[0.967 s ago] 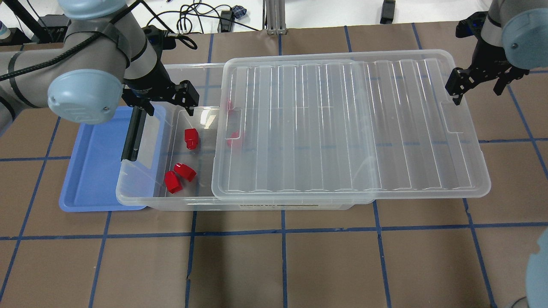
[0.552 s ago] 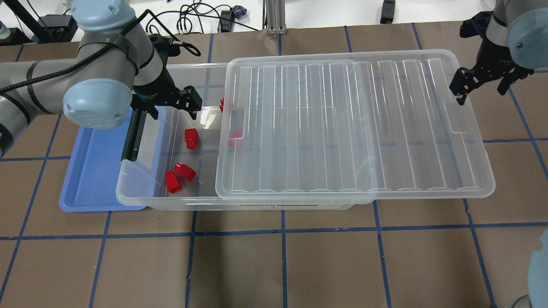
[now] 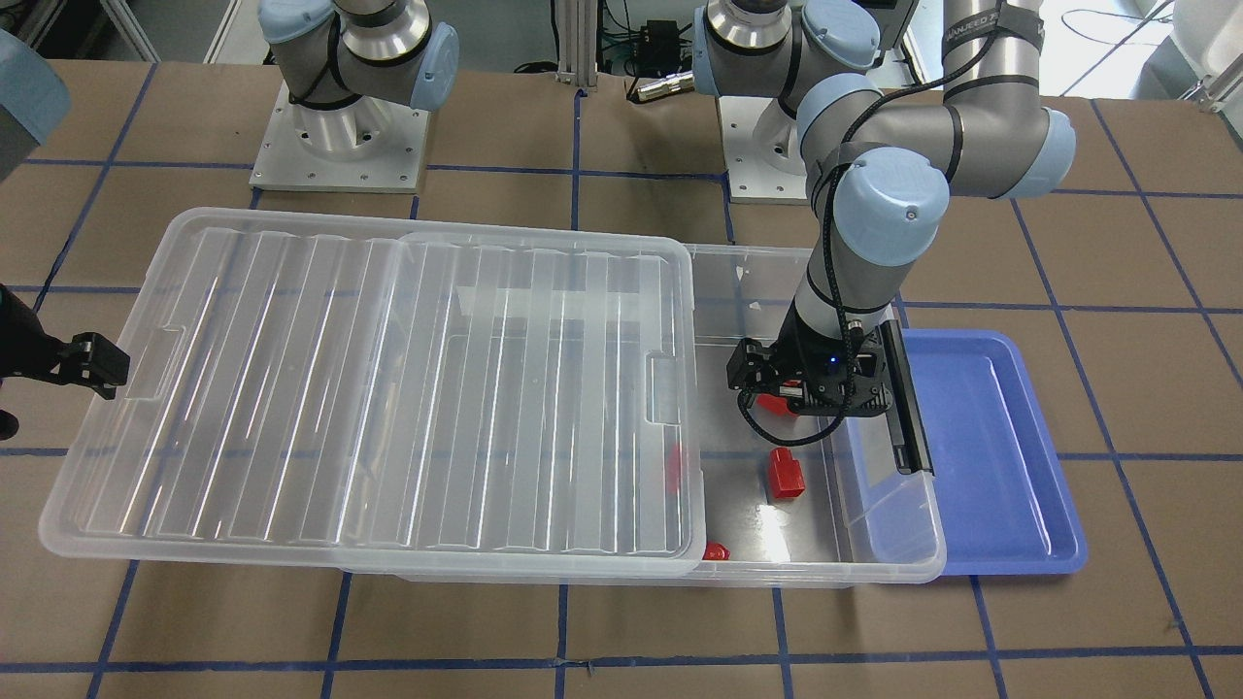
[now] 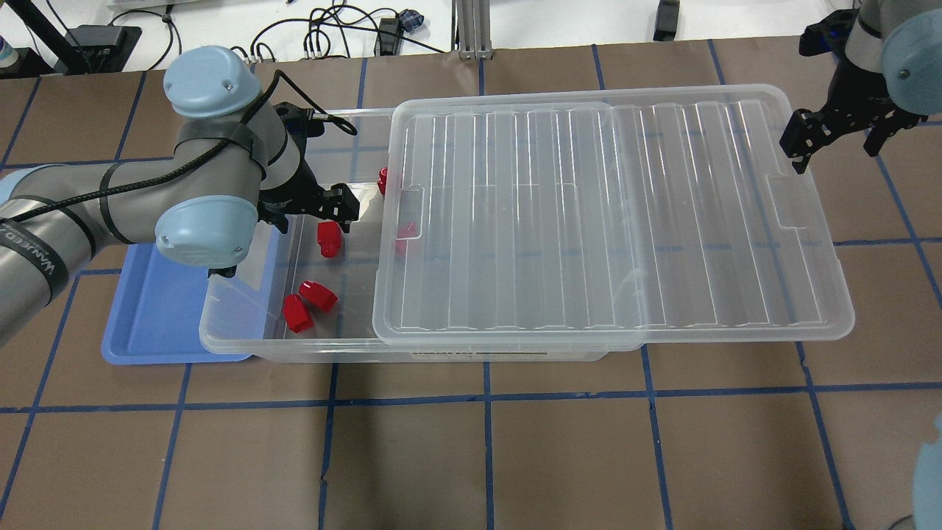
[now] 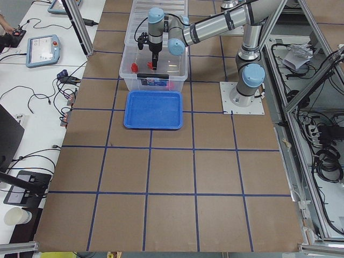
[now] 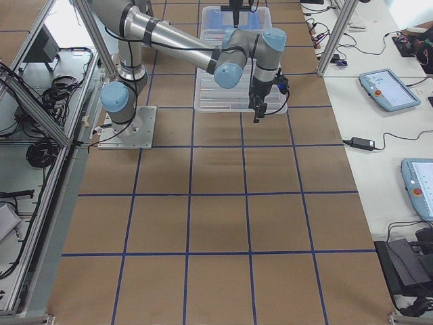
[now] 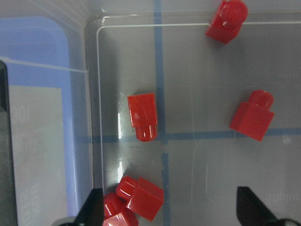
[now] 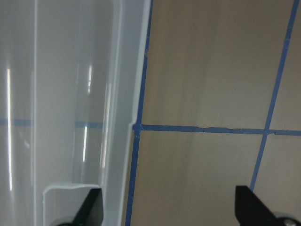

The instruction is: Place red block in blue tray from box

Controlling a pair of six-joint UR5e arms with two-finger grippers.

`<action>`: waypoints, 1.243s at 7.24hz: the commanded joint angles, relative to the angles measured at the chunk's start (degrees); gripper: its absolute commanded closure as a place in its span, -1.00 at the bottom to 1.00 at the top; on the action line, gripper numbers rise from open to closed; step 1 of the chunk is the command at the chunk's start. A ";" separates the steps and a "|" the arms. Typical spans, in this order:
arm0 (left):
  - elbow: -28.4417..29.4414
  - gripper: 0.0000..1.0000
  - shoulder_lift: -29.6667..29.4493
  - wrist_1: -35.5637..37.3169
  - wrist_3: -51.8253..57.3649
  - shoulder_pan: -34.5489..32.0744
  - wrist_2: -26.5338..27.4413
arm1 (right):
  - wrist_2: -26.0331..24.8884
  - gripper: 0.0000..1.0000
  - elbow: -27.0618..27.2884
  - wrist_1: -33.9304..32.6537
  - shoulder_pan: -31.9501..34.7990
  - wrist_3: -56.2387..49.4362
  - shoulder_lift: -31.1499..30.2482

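The clear box [image 4: 243,344] lies with its ribbed lid [image 4: 611,221] slid to the right, so its left end is open. Several red blocks lie on the box floor; they also show in the left wrist view [image 7: 143,115] and the front view [image 3: 785,473]. My left gripper [image 4: 309,213] hangs open and empty over that open end, just beyond one of the blocks. The blue tray [image 4: 158,316] lies to the left of the box, partly under it. My right gripper [image 4: 839,151] is open and empty off the lid's far right corner.
A clump of two red pieces [image 4: 305,303] lies near the box's front left corner. Two more red pieces [image 4: 383,179] [image 4: 401,239] sit at the lid's edge. The black latch bar [image 3: 905,398] runs along the box's open end. The table is brown paper with blue tape lines.
My left arm has come down, lowering the open gripper over the box's open end. The lid has shifted slightly right. My right gripper has drawn a little away.
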 commanded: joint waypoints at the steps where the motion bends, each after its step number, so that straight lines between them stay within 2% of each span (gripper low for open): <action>1: -0.94 -0.96 -3.67 5.56 -0.23 0.04 -0.06 | 0.70 -1.00 0.65 0.04 0.40 0.21 -5.16; 3: -0.16 -0.96 -7.36 11.44 0.21 0.04 0.02 | 0.52 -1.00 0.75 1.35 0.49 0.12 -8.69; 4: -0.24 -0.95 -9.21 16.43 0.56 0.13 0.20 | 0.78 -1.00 0.92 1.19 0.58 -0.23 -8.45; 7: -0.68 -0.95 -13.00 17.62 0.65 0.30 0.55 | 1.75 -1.00 0.84 0.84 0.49 0.03 -8.62; 9: -0.76 -0.40 -14.23 17.45 0.04 0.39 0.55 | 2.89 -1.00 0.58 0.92 0.49 0.29 -9.05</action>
